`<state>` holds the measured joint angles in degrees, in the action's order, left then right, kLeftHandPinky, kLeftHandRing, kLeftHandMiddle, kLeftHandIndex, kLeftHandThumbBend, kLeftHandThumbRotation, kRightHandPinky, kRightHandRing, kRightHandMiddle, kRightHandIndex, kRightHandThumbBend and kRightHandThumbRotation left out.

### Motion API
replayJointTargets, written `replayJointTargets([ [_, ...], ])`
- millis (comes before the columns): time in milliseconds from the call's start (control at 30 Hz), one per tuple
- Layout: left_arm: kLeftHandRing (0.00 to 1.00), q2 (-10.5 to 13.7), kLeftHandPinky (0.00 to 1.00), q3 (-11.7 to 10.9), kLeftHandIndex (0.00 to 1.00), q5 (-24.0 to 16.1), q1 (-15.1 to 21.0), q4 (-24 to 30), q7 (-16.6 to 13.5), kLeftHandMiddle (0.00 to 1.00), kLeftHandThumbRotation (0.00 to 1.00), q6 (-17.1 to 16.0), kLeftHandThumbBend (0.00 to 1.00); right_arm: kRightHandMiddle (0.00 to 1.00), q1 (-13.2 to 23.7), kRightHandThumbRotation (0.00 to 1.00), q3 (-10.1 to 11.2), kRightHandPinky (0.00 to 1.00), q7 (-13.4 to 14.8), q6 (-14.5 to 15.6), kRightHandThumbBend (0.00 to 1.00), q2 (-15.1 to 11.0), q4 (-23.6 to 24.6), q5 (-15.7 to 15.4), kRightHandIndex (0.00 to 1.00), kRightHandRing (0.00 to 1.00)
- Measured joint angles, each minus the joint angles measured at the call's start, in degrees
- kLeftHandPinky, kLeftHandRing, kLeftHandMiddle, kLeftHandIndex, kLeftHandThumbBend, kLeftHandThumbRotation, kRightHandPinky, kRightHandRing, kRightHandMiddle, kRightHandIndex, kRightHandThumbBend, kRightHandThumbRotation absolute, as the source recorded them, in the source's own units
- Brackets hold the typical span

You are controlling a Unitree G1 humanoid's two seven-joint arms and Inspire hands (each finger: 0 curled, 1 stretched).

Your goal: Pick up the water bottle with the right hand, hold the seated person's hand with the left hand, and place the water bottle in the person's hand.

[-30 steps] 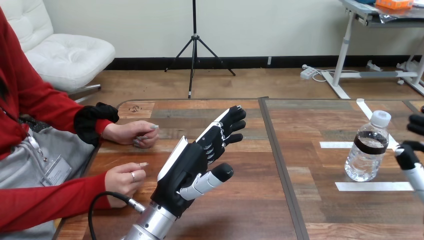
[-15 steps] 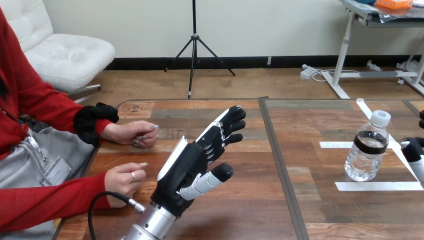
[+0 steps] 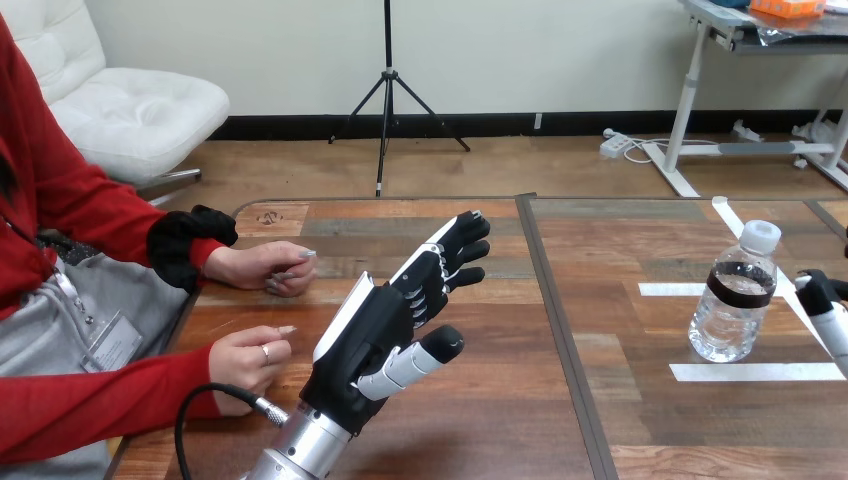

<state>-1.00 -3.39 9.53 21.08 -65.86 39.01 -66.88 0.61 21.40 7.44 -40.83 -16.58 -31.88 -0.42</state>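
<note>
Wooden surface [image 3: 560, 430]: upright water bottle [image 3: 735, 300] stands just left of the right robot hand [image 3: 816, 297], its grip impossible to tell; left robot hand [image 3: 375, 335] spread open, well apart.

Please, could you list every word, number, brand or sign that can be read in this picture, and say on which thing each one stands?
No text can be read here.
On the water bottle: the dark label band may carry print, but it is too small to read.
On the white tape strips stuck to the table: blank, no writing.
</note>
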Motion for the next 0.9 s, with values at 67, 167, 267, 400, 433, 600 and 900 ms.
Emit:
replayJointTargets([
  [67, 0.93, 0.0, 0.88, 0.0, 0.94, 0.2, 0.0, 0.0, 0.1, 0.94, 0.78, 0.0, 1.00, 0.87, 0.6, 0.67, 0.0, 0.72, 0.0, 0.5, 1.00, -0.1, -0.7, 0.0, 0.92, 0.87],
  [167, 0.93, 0.1, 0.88, 0.0, 0.94, 0.7, 0.0, 0.0, 0.4, 0.94, 0.78, 0.0, 1.00, 0.87, 1.6, 0.68, -0.1, 0.73, -0.1, 1.2, 1.00, -0.5, -2.0, 0.0, 0.93, 0.87],
  [267, 0.93, 0.1, 0.88, 0.0, 0.94, 1.2, 0.0, 0.0, 0.7, 0.94, 0.78, 0.0, 1.00, 0.87, 2.6, 0.68, -0.3, 0.74, -0.1, 1.6, 1.00, -1.0, -3.5, -0.1, 0.93, 0.87],
  [400, 0.93, 0.2, 0.88, -0.1, 0.94, 1.3, 0.0, 0.0, 0.7, 0.94, 0.78, 0.0, 1.00, 0.87, 4.0, 0.67, -0.4, 0.75, -0.1, 1.9, 1.00, -1.8, -5.7, -0.2, 0.93, 0.87],
  [433, 0.93, 0.2, 0.88, -0.1, 0.94, 1.3, 0.0, 0.0, 0.8, 0.94, 0.78, 0.0, 1.00, 0.87, 4.4, 0.67, -0.4, 0.75, -0.1, 1.9, 1.00, -1.9, -6.3, -0.2, 0.93, 0.87],
  [600, 0.93, 0.3, 0.87, -0.1, 0.93, 1.4, 0.0, 0.0, 1.0, 0.94, 0.77, 0.0, 1.00, 0.87, 6.5, 0.67, -0.5, 0.78, -0.2, 2.1, 1.00, -2.8, -9.5, -0.2, 0.93, 0.88],
  [900, 0.92, 0.3, 0.87, -0.2, 0.93, 2.0, 0.0, 0.0, 1.7, 0.94, 0.76, 0.0, 1.00, 0.87, 10.2, 0.67, -1.3, 0.79, -0.3, 2.8, 1.00, -4.8, -15.6, -0.9, 0.94, 0.88],
])
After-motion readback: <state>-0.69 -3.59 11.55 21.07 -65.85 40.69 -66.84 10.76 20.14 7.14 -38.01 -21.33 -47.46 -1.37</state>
